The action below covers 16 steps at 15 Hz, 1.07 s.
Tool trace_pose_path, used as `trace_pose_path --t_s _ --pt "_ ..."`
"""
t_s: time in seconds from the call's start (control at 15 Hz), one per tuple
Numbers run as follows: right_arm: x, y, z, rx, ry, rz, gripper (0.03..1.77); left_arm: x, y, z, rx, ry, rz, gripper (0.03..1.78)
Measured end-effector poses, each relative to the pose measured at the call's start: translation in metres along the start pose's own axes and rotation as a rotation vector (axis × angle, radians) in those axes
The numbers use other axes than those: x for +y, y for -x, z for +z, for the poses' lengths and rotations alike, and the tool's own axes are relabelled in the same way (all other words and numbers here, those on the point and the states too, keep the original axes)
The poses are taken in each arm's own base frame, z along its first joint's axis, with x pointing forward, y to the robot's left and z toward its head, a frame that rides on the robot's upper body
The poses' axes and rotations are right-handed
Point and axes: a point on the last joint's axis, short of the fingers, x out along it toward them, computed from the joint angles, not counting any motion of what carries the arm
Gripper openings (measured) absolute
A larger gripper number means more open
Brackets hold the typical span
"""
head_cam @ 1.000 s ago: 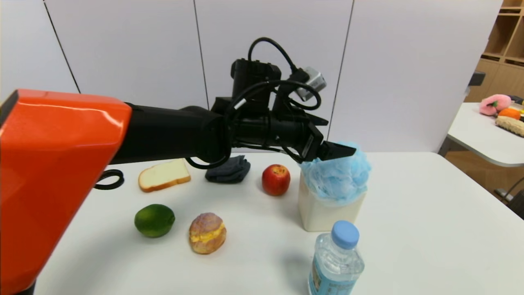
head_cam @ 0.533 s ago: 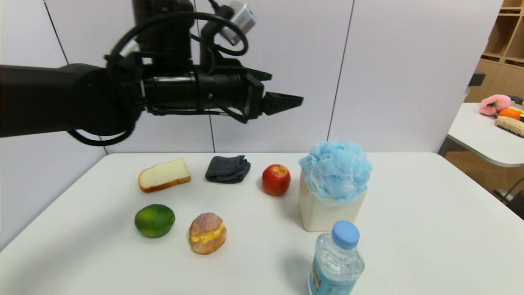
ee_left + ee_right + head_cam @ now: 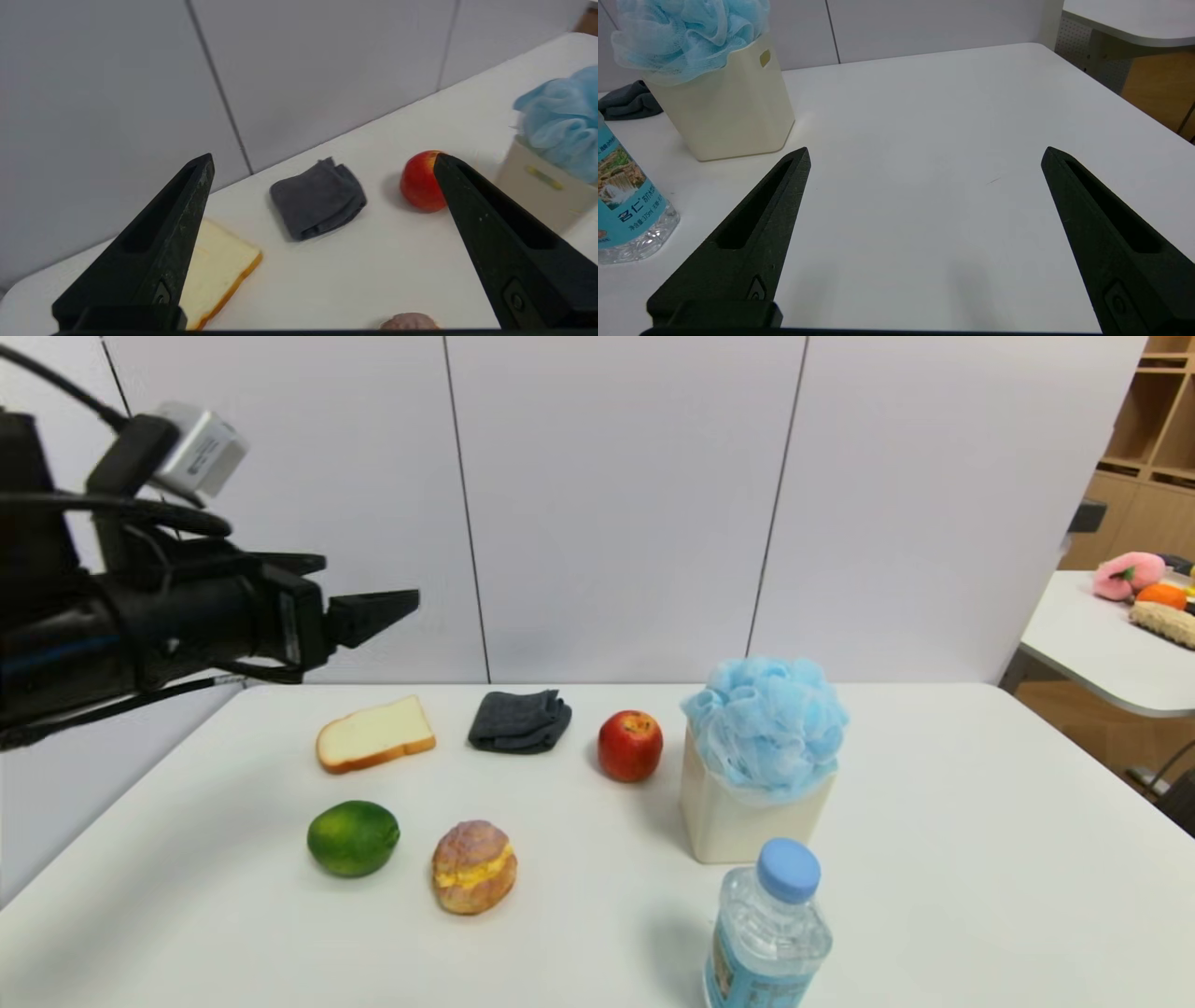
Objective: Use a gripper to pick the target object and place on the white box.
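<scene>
The fluffy light-blue mesh pouf [image 3: 767, 723], the target object, sits on top of the cream-white box [image 3: 738, 823] right of the table's middle; both also show in the left wrist view as pouf [image 3: 563, 121] and box [image 3: 542, 189], and in the right wrist view as pouf [image 3: 689, 30] and box [image 3: 726, 109]. My left gripper [image 3: 397, 609] hangs high at the far left, well away from the box, open and empty [image 3: 322, 161]. My right gripper [image 3: 924, 156] is open over bare table, out of the head view.
On the white table [image 3: 980, 821] lie a bread slice [image 3: 373, 735], a folded dark cloth [image 3: 519, 721], a red apple [image 3: 630, 745], a green lime [image 3: 353, 838], a filled bun [image 3: 473, 866] and a blue-capped water bottle [image 3: 770, 929]. A second table [image 3: 1102, 644] stands at right.
My left gripper has drawn back from the pouf, risen and swung far left, its fingers empty. The pouf stays on the box.
</scene>
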Motion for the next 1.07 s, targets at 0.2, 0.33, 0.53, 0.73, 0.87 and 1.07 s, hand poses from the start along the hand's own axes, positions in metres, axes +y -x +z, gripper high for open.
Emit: trace_pose_path --t_s 0.2,0.33,0.53,0.73,0.87,1.07 --pt "0.000 0.000 0.000 0.000 0.000 0.000 1.71 0.005 0.050 -0.016 -0.173 0.033 0.205 1.69" --pt "0.000 0.000 0.000 0.000 0.000 0.000 1.71 0.003 0.084 -0.018 -0.327 0.028 0.270 1.69" --pt "0.000 0.000 0.000 0.000 0.000 0.000 1.71 -0.003 0.123 -0.031 -0.403 0.018 0.310 1.69" --pt "0.000 0.000 0.000 0.000 0.000 0.000 1.71 -0.008 0.152 -0.044 -0.440 0.019 0.359 1.69" --pt "0.000 0.000 0.000 0.000 0.000 0.000 1.71 -0.011 0.167 -0.053 -0.468 0.039 0.391 1.69" --pt "0.000 0.000 0.000 0.000 0.000 0.000 1.71 -0.018 0.187 -0.072 -0.470 0.063 0.428 1.69"
